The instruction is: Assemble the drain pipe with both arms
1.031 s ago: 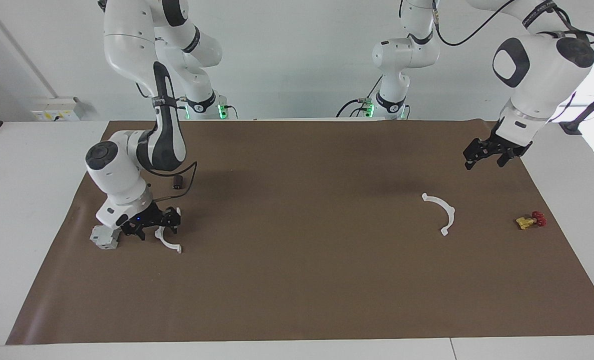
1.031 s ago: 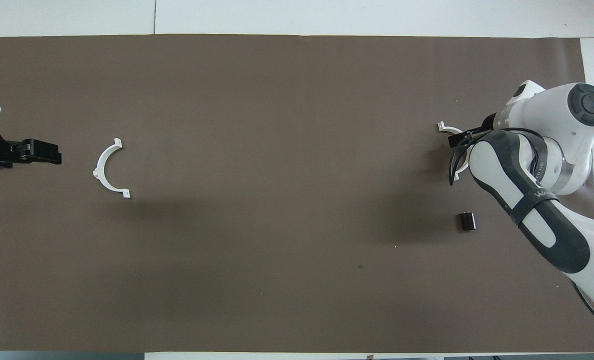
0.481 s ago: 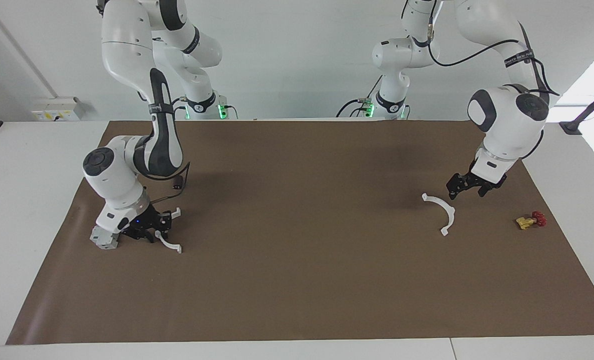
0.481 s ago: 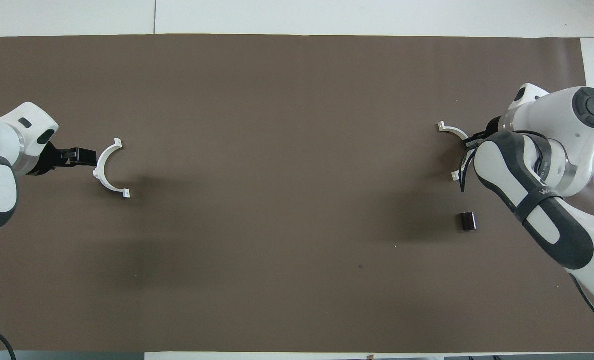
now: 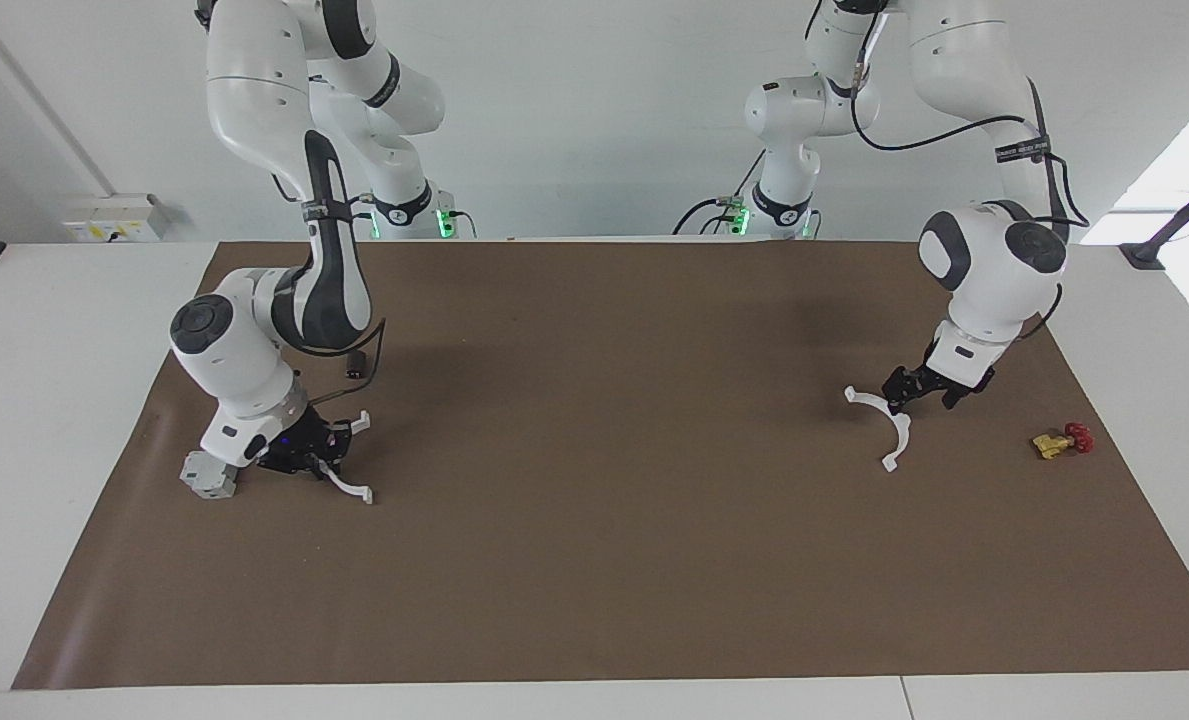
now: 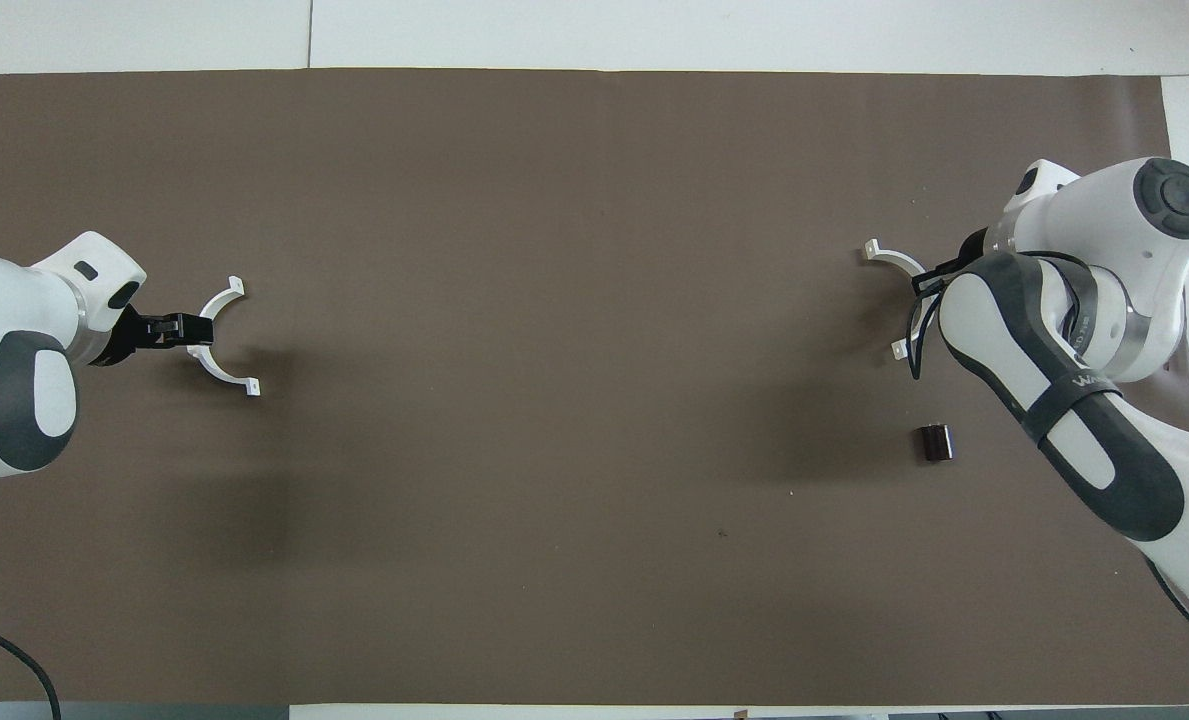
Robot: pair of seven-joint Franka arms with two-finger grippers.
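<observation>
While both arms reach low over a brown mat (image 5: 594, 560) covering the tabletop (image 5: 54, 420), a few loose things lie around them; a grey boxy block (image 5: 208, 476) sits at the right arm's end, just beside the right hand (image 5: 306, 458); a small dark cylinder (image 6: 935, 442) lies nearer to the robots than that hand, partly hidden by the right arm in the facing view; a small yellow and red piece (image 5: 1062, 440) rests at the left arm's end, apart from everything else.

One white half-ring (image 5: 344, 470) of the drain pipe is at the right arm's end, its middle inside the right hand, which appears closed on it; whether it rests on the mat or is raised cannot be told.

The other half-ring (image 5: 884, 420) lies flat at the left arm's end; the left hand (image 5: 916, 388) is right at the middle of its arc; those fingers are open.
</observation>
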